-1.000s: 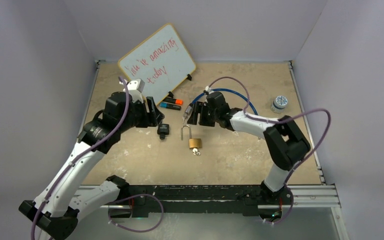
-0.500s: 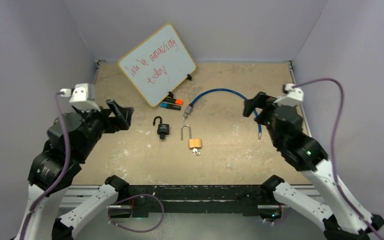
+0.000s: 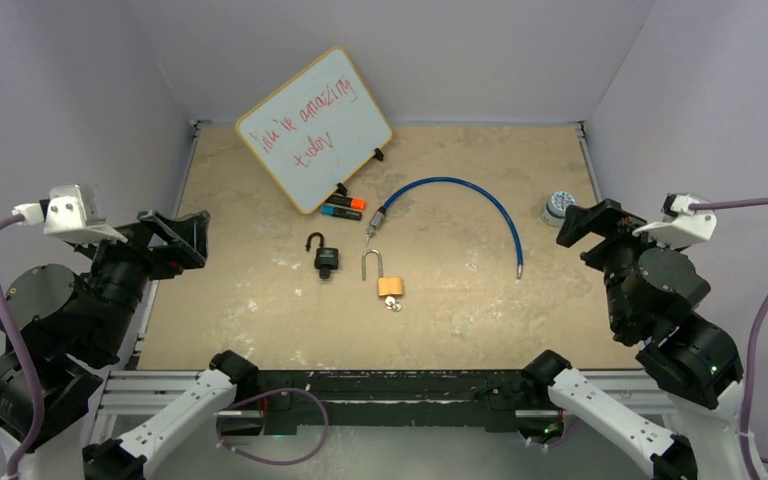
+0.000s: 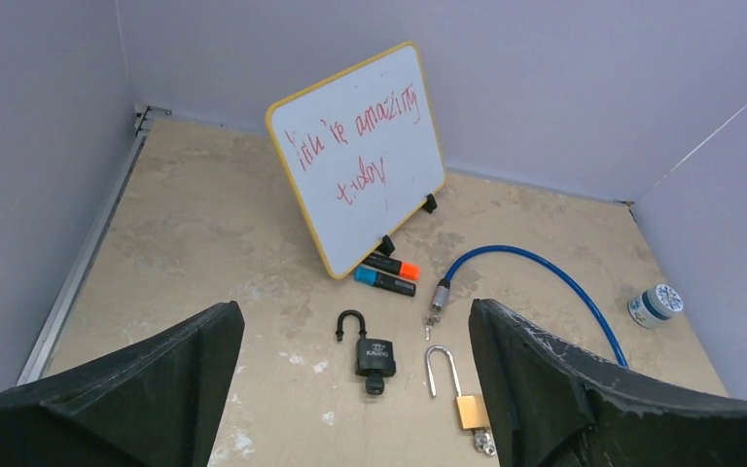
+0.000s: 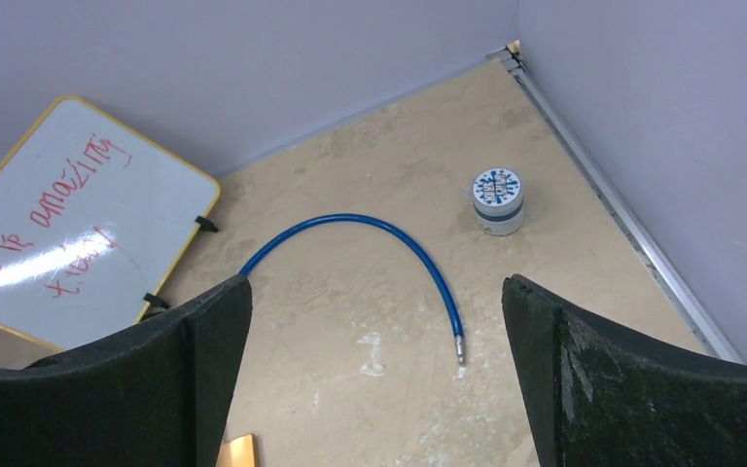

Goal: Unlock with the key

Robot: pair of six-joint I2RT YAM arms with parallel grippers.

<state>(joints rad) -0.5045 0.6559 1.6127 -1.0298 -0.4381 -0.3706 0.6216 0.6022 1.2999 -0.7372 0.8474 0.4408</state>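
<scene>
Brass padlock (image 3: 390, 285) — well apart from left hand (image 3: 180, 228)

We have bare tabletop (image 3: 260, 310) along the near edge and left side. Mid-table lie the black padlock (image 3: 324, 257) and brass padlock (image 3: 388, 284), close together. The blue cable (image 3: 455, 180) arcs behind them. The whiteboard (image 3: 314, 128) and markers (image 3: 344, 208) block the far left, and a small jar (image 3: 558, 206) blocks the right edge.
</scene>
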